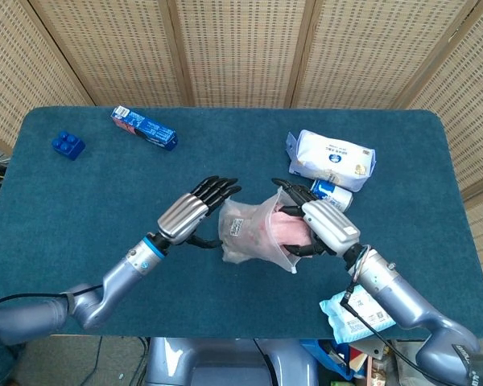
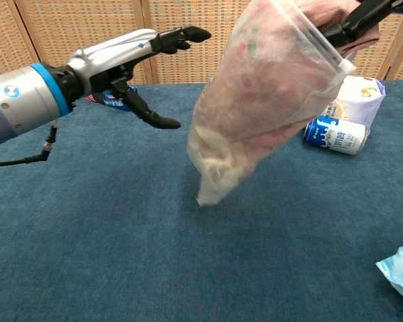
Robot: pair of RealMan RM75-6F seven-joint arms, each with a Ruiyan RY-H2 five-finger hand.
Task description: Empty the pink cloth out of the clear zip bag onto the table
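The clear zip bag (image 1: 245, 235) (image 2: 258, 100) hangs above the table with the pink cloth (image 1: 280, 231) (image 2: 269, 74) still inside it. My right hand (image 1: 318, 228) (image 2: 363, 17) grips the bag's open mouth at its upper right end; a bit of cloth pokes out there. The bag's closed end points down and left, just above the table. My left hand (image 1: 191, 213) (image 2: 124, 57) hovers to the left of the bag, fingers spread, touching nothing.
A white wipes pack (image 1: 334, 158) (image 2: 346, 100) and a blue can (image 1: 332, 193) (image 2: 334, 133) lie behind the right hand. A light blue pack (image 1: 356, 310) (image 2: 399, 268) sits at the front right. A blue block (image 1: 68, 145) and a blue box (image 1: 143, 128) lie far left.
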